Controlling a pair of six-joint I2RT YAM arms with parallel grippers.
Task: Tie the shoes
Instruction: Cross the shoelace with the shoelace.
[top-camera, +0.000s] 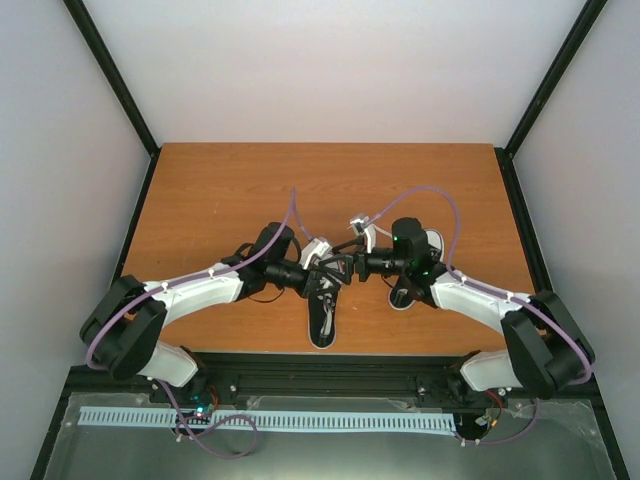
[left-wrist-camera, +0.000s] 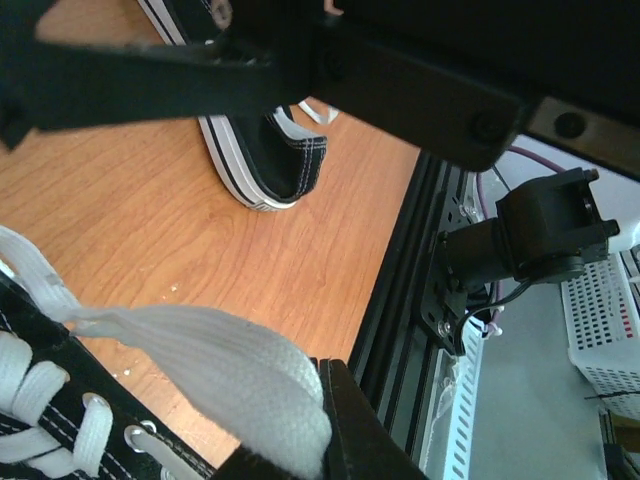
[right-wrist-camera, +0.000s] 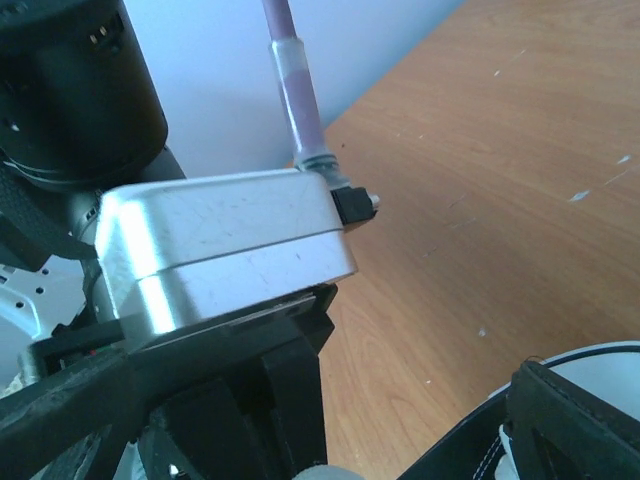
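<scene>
Two black shoes with white soles lie on the wooden table. One shoe (top-camera: 323, 318) sits at the middle near the front edge; the other shoe (top-camera: 432, 243) lies to its right, mostly under my right arm. Both grippers meet above the middle shoe. My left gripper (top-camera: 319, 273) (left-wrist-camera: 325, 432) is shut on a flat white lace (left-wrist-camera: 200, 350) that runs slack from the laced shoe (left-wrist-camera: 45, 440). My right gripper (top-camera: 346, 264) faces it, jaws spread wide around the left gripper, nothing held; one fingertip (right-wrist-camera: 572, 412) shows at the lower right. The other shoe's heel (left-wrist-camera: 280, 160) lies beyond.
A black frame rail (top-camera: 330, 362) runs along the table's near edge, with a white slotted cable duct (top-camera: 260, 420) below it. White walls (top-camera: 330, 70) and black corner posts close in the table. A white basket (left-wrist-camera: 605, 330) stands beyond the rail.
</scene>
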